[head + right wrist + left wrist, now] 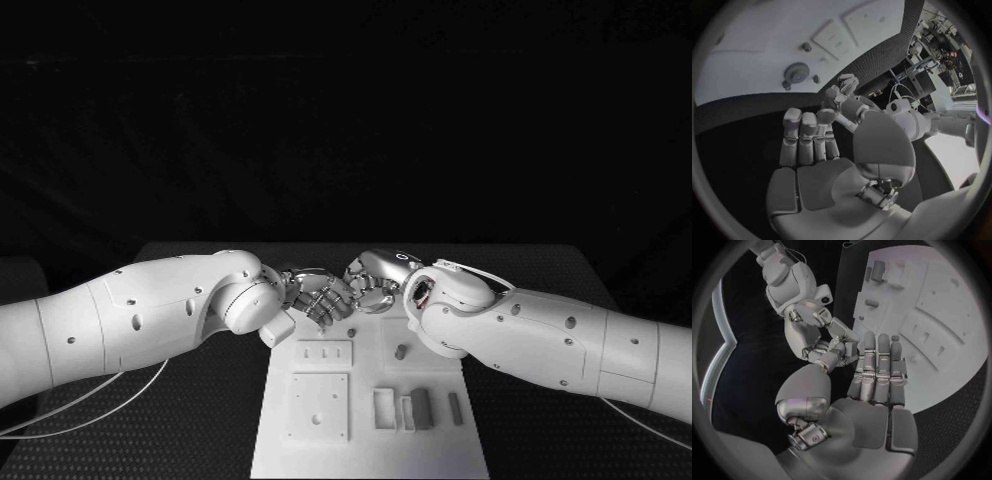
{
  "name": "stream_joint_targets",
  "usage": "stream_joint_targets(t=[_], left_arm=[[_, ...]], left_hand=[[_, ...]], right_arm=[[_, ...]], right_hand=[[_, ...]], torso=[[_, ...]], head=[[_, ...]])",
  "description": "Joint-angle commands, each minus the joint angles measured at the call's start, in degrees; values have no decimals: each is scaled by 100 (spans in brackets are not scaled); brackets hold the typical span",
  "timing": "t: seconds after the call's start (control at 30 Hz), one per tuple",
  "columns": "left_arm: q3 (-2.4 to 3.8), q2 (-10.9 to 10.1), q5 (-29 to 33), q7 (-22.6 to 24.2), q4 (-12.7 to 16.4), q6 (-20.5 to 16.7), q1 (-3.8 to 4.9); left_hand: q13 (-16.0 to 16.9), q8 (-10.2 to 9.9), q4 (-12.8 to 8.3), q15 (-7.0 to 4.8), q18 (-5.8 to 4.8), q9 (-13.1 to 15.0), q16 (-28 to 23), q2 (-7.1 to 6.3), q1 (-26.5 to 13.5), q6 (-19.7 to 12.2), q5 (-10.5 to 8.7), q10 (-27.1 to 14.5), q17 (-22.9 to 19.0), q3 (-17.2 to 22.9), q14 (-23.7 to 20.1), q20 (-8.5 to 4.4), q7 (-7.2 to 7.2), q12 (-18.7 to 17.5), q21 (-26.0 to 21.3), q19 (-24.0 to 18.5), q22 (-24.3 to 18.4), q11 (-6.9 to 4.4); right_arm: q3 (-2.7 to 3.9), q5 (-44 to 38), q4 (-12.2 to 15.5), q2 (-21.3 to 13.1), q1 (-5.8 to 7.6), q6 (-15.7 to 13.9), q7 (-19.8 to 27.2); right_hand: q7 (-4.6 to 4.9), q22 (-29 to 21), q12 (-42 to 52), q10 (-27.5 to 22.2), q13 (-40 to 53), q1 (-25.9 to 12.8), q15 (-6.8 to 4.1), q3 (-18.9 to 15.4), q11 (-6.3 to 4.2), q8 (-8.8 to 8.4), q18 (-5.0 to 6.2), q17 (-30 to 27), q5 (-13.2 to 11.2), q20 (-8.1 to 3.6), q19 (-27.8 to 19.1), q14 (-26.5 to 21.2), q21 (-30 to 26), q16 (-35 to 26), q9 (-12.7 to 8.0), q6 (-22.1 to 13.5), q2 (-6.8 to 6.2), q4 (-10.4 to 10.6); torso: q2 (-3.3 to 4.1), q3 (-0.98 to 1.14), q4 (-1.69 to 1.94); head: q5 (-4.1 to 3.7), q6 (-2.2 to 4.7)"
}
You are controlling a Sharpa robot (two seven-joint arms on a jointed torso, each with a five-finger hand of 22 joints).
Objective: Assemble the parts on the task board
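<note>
The white task board (361,452) lies in the middle of the table, running toward me. Both hands hover over its far end, fingertips nearly meeting. My left hand (312,296) has its fingers (877,371) straight and side by side, thumb apart, palm bare. My right hand (378,279) has its fingers (806,136) bent with nothing in them. Its fingertips (831,346) touch or nearly touch the left thumb. Grey parts stand on the board: a block (420,405), a slim piece (456,407) and a small peg (400,351). A round part (795,74) sits on the board near the right hand.
Two raised square plates (320,405) with holes sit on the board's left half. Black table (188,420) surrounds the board on both sides. Thin cables (101,400) hang under the left arm.
</note>
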Motion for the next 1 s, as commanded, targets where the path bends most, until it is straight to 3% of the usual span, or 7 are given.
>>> stream_joint_targets(t=[0.03, 0.47, 1.0], left_arm=[[-1, 13, -57, 57, 7, 42, -2], [-1, -3, -89, 77, -15, 47, -2], [0, -12, -264, 137, -28, -34, -27]], left_hand=[[14, 35, -72, -17, -30, 14, 20, 35, 129, 66, 17, 65, 8, 9, 41, -11, -1, 34, 34, -41, 0, -21], [59, 128, -188, -55, -73, 74, 75, 170, 334, 240, 17, 215, 26, 16, 128, -34, -73, 110, 44, -45, -12, -79], [292, 288, -107, -145, -146, 323, 264, 430, 282, 426, 14, 378, 115, -138, 254, -124, -183, 338, 84, -30, -22, -171]], right_arm=[[6, -20, -7, 12, 3, 95, 29], [6, -24, -75, 52, -8, 159, 31], [4, 150, -58, -2, -16, 139, 98]], right_hand=[[308, 2, 7, 27, -6, -41, -21, 28, -5, 15, 75, -8, 34, -14, 40, 32, 10, 7, 10, 338, 5, -5], [308, 1, 6, 26, -6, -47, -22, 31, -6, 11, 75, -8, 35, -13, 40, 31, 8, 6, 9, 340, 9, -9], [321, -5, -13, 1, -12, -84, -15, 32, 7, -25, 75, -16, 37, -3, 25, 10, -11, -15, -3, 310, -16, -15]], torso=[[1, 0, 0], [1, -1, 2], [0, 1, -3]], head=[[-3, -9], [-11, -19], [-6, -31]])
